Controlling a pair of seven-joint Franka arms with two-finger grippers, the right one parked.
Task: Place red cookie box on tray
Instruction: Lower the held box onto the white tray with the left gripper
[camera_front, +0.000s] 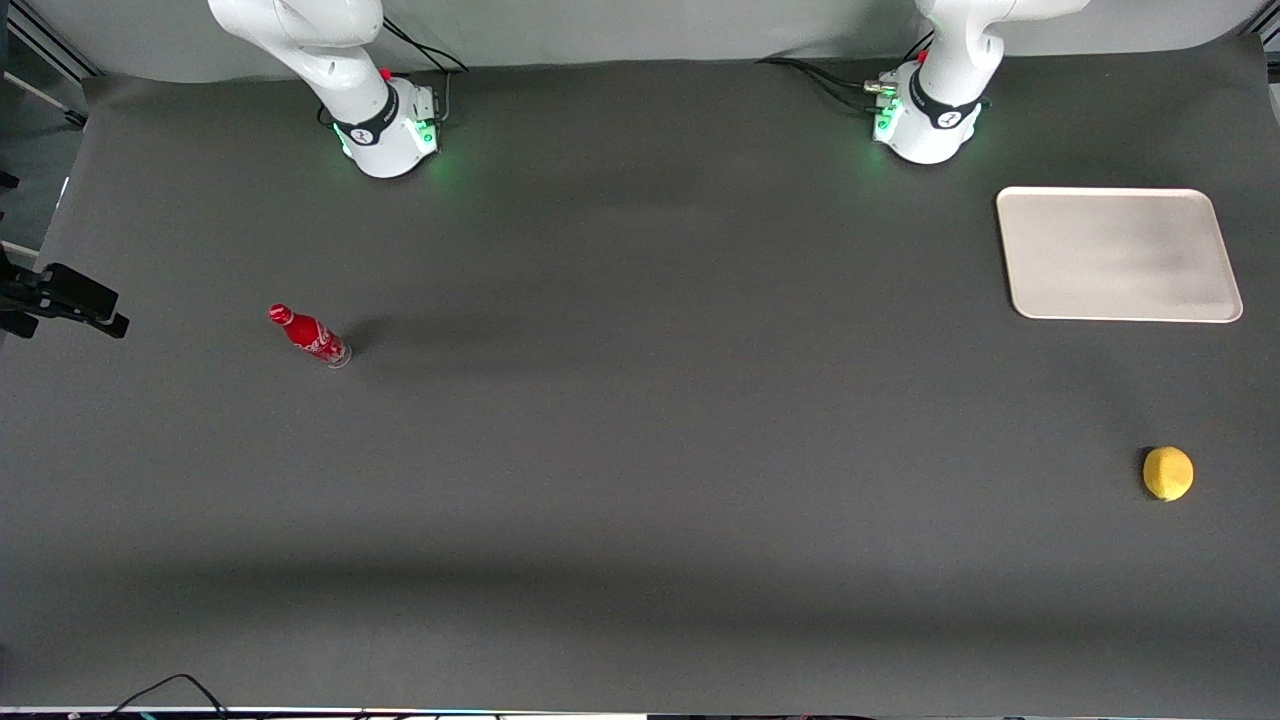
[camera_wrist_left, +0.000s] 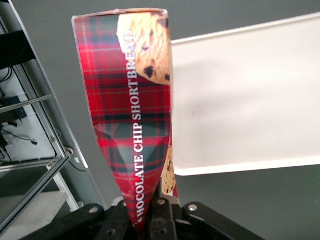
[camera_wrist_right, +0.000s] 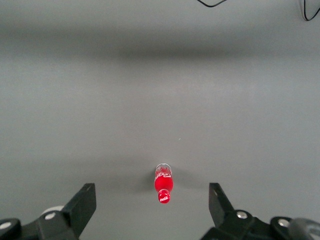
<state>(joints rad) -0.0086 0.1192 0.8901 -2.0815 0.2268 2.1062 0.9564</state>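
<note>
In the left wrist view my left gripper is shut on the red cookie box, gripping one end of it. The dark-red plaid carton with cookie pictures hangs out from the jaws, held up in the air. The cream-beige tray lies below it, beside the box's free end. In the front view the tray lies bare at the working arm's end of the table, near that arm's base. The gripper and the box are out of the front view, past its right edge.
A small red bottle stands toward the parked arm's end and also shows in the right wrist view. A yellow lemon lies nearer the front camera than the tray. A metal frame stands off the table edge.
</note>
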